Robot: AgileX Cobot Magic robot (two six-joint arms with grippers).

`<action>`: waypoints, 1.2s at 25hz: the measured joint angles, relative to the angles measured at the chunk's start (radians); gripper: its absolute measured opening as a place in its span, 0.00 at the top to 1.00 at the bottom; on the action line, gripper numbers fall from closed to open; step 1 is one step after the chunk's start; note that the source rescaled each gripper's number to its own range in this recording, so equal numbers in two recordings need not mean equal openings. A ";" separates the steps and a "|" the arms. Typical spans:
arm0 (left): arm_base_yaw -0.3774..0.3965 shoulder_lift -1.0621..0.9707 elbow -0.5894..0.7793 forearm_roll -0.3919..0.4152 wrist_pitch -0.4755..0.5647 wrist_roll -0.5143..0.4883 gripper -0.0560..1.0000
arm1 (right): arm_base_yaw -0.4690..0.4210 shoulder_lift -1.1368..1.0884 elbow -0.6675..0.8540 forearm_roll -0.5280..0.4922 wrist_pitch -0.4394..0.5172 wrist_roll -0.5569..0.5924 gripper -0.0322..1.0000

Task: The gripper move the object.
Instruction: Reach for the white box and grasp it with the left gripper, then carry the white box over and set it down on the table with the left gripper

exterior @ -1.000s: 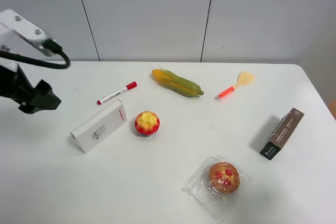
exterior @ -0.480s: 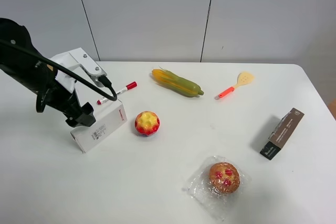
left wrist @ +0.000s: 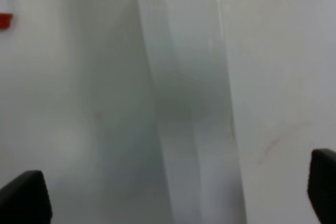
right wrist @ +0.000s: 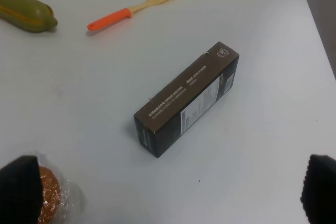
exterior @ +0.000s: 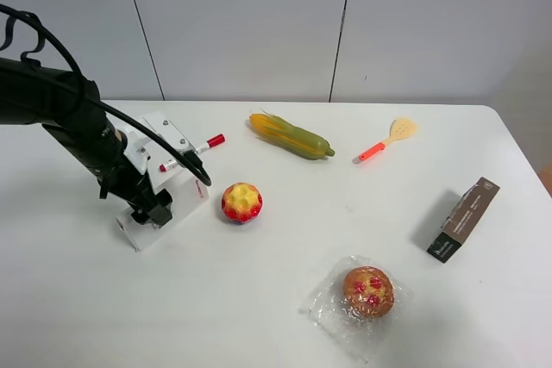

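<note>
- Whereas a sec ago the left arm hangs back at the table's left edge, the left gripper (exterior: 152, 211) has now swung in and dropped right over the white carton (exterior: 185, 199); half a sec ago it was just at the carton's near-left part, higher up
- Carton itself hasn't shifted; same pos. and same slant on the table (exterior: 285, 316), left-centre, btwn the red marker (exterior: 191, 152) and the red-yellow ball (exterior: 241, 202), touching neither
- Meaning for the task, as I judge it: approach is about done, grasp not yet made; closing on the carton looks like the step in hand, and no transport has begun
- Left gripper is spread wide; in the left wrist view its fingertips (left wrist: 23, 200) sit at the far corners of the frame w/ the carton (left wrist: 184, 103) running lengthwise down the middle, each side standing clear of the tips; it holds nothing
- That view is blurred, so can't tell whether any part of the claw rests on the carton's top face; jaws do look lined up across its narrow width
- Right gripper (right wrist: 169, 190) is also wide apart and empty, held off to the side of the dark brown box (right wrist: 186, 99), facing it, well away from the carton
</note>
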 joint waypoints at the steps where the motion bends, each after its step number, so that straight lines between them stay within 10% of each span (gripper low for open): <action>1: 0.000 0.017 0.000 0.000 -0.010 0.000 0.00 | 0.000 0.000 0.000 0.000 0.000 0.000 0.00; 13: 0.000 0.141 -0.001 -0.002 -0.093 0.003 0.04 | 0.000 0.000 0.000 0.000 0.000 0.000 0.00; 22: 0.000 0.142 -0.001 -0.029 -0.041 0.001 0.91 | 0.000 0.000 0.000 0.000 0.000 0.000 0.00; 30: 0.000 0.084 -0.001 -0.032 -0.004 -0.019 0.95 | 0.000 0.000 0.000 0.000 0.000 0.000 0.00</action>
